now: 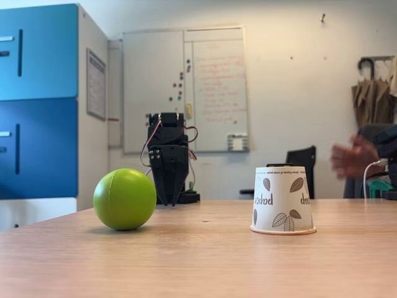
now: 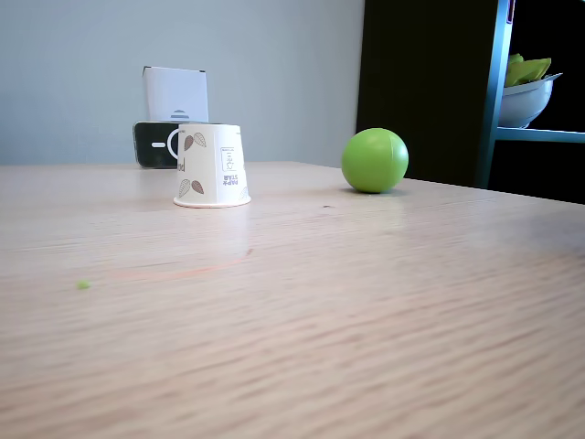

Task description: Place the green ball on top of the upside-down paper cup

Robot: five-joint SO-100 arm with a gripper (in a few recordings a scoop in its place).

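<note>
The green ball (image 1: 124, 198) (image 2: 375, 160) rests on the wooden table (image 1: 198, 261), left of centre in one fixed view and right of centre in the other. The paper cup (image 1: 283, 200) (image 2: 212, 165) stands upside down on its pinkish rim, white with leaf prints, well apart from the ball. My black gripper (image 1: 169, 200) hangs at the table's far side, just behind and to the right of the ball, fingers pointing down with tips close together. Nothing is held between them.
A blue cabinet (image 1: 38, 99) stands at the left and a whiteboard (image 1: 186, 87) behind the arm. A person's blurred hand (image 1: 351, 158) shows at the right edge. A phone on a white stand (image 2: 169, 119) sits behind the cup. A shelf with a bowl (image 2: 526, 96) stands at the right.
</note>
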